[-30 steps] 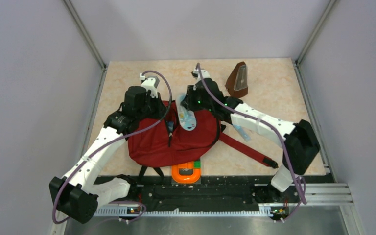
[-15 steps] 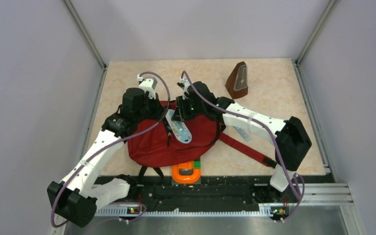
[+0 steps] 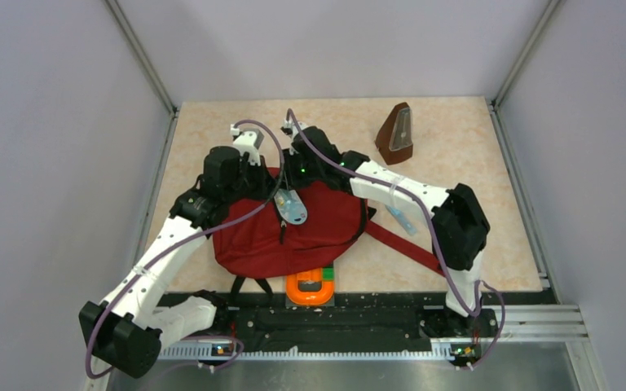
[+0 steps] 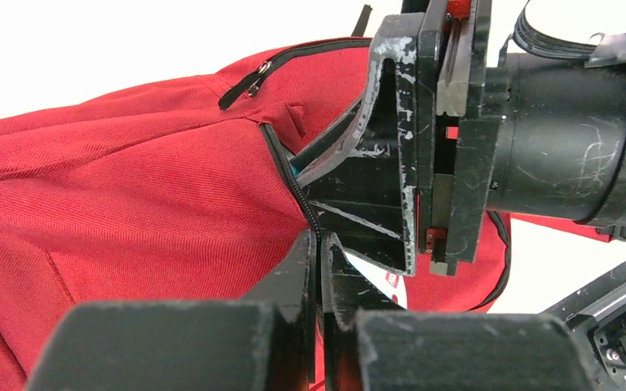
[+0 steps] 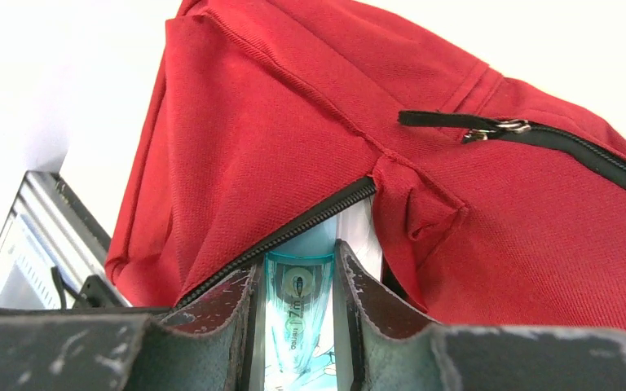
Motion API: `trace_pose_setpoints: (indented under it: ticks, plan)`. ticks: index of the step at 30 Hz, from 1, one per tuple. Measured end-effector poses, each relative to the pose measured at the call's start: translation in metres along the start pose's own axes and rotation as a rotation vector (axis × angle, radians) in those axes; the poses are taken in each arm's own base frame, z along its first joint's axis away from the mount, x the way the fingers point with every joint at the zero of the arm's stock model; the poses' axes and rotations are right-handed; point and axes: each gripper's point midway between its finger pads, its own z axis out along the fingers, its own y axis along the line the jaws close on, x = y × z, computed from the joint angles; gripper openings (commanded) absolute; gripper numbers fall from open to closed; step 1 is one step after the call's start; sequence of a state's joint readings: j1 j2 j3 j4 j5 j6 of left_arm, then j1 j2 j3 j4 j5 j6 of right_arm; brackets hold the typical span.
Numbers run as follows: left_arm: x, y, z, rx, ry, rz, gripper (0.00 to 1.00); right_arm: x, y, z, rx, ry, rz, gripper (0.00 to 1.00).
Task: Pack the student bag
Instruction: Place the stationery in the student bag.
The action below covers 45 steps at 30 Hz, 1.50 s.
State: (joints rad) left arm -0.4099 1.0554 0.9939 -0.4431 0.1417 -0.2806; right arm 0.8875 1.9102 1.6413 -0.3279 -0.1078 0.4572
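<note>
The student bag (image 3: 318, 236), dark red with a black zipper, lies in the middle of the table. My left gripper (image 4: 319, 244) is shut on the bag's zipper edge (image 4: 289, 175) and holds it up. My right gripper (image 5: 297, 277) is shut on a flat teal-and-white packet (image 5: 297, 314). The packet's far end sits in the gap under the zipper (image 5: 293, 230), at the mouth of the bag (image 5: 293, 122). From above, the packet (image 3: 292, 208) slants down over the bag between the left gripper (image 3: 254, 175) and the right gripper (image 3: 297, 177).
A brown wedge-shaped object (image 3: 396, 134) stands at the back right. An orange U-shaped piece (image 3: 310, 287) lies at the near edge, below the bag. The bag's long red strap (image 3: 412, 251) runs right, with a pale blue item (image 3: 400, 218) beside it.
My right gripper has swung left with the packet, bringing it over the bag to the zipper opening. The left arm has hardly moved.
</note>
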Motion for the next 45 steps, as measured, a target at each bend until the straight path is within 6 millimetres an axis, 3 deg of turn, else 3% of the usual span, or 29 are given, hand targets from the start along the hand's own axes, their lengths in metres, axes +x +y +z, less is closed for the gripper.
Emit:
trace_pose_setpoints:
  ticks: [4,13,23,26,29,35,40,45]
  plan:
    - [-0.002,0.0,0.001,0.003,-0.01,0.0,0.0,-0.006,-0.007,0.005,0.047,-0.034,0.034,0.0]
    - [-0.005,0.006,0.002,-0.016,-0.022,-0.007,0.0,-0.016,-0.002,0.019,0.116,-0.157,0.109,0.0]
    - [-0.007,0.029,0.001,-0.135,-0.038,-0.002,0.0,-0.027,-0.004,0.039,0.22,-0.267,0.048,0.0]
    - [-0.003,0.042,0.0,-0.203,-0.067,-0.033,0.08,-0.03,-0.001,0.048,0.237,-0.323,0.047,0.0]
    - [0.006,0.051,-0.007,-0.246,-0.114,-0.057,0.15,-0.03,0.005,0.05,0.222,-0.333,0.049,0.11]
    - [0.021,0.059,-0.026,-0.294,-0.163,-0.078,0.33,-0.032,-0.007,0.053,0.231,-0.347,0.058,0.53]
    - [0.029,0.067,-0.027,-0.333,-0.163,-0.095,0.44,-0.03,-0.011,0.054,0.221,-0.326,0.043,0.65]
    - [0.045,0.063,-0.022,-0.297,-0.133,-0.13,0.54,-0.017,-0.01,0.051,0.198,-0.271,0.018,0.73]
